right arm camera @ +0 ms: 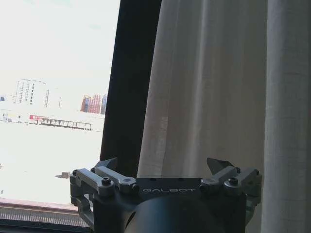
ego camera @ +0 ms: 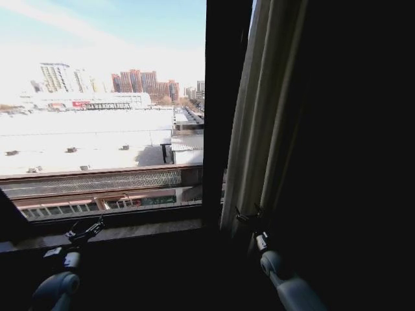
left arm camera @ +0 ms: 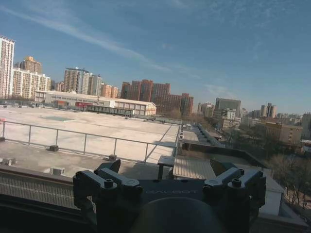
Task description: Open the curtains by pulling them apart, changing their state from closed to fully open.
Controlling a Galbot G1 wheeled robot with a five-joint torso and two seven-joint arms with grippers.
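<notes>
Sheer cream pleated curtain [ego camera: 259,123] hangs bunched at 3 o'clock by the black window-frame bar [ego camera: 224,97]; right gripper [ego camera: 249,217], open & empty, should close on its edge w/ pleats between fingers, pulling toward 3; left gripper [ego camera: 87,230] open, idle at 7.

"GALBOT" is embossed on the left gripper [left arm camera: 165,167] housing, between the finger mounts. Same "GALBOT" mark on the right gripper [right arm camera: 165,165] housing. Red signs on distant buildings outside are too small to read. No other legible text.
</notes>
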